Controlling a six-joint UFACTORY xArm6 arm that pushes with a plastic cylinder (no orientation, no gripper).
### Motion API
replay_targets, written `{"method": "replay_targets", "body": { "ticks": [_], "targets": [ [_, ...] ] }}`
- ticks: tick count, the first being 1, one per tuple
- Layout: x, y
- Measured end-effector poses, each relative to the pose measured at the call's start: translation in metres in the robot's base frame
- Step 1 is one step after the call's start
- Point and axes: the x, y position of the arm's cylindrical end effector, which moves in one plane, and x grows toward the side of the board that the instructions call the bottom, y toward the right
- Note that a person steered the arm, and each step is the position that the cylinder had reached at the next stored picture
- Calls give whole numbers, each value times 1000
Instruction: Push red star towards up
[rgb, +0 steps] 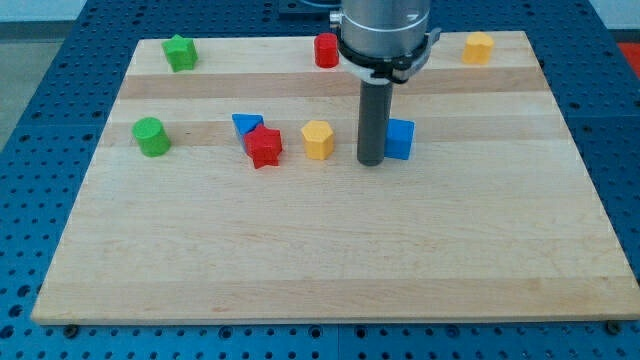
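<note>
The red star (264, 146) lies left of the board's middle, touching a blue triangle (246, 124) just above and left of it. My tip (371, 161) rests on the board well to the star's right. A yellow hexagon block (318, 140) sits between the star and my tip. A blue cube (400, 139) stands right against the rod's right side.
A green cylinder (151, 136) sits at the left. A green star (180, 52) is at the top left. A red cylinder (326, 50) is at the top middle, and a yellow block (479, 47) at the top right. The wooden board (330, 260) lies on a blue perforated table.
</note>
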Motion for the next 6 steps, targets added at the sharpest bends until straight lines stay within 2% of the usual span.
{"method": "replay_targets", "body": {
  "ticks": [1,2,4,6],
  "targets": [
    [-24,0],
    [-25,15],
    [-4,42],
    [0,85]
  ]
}}
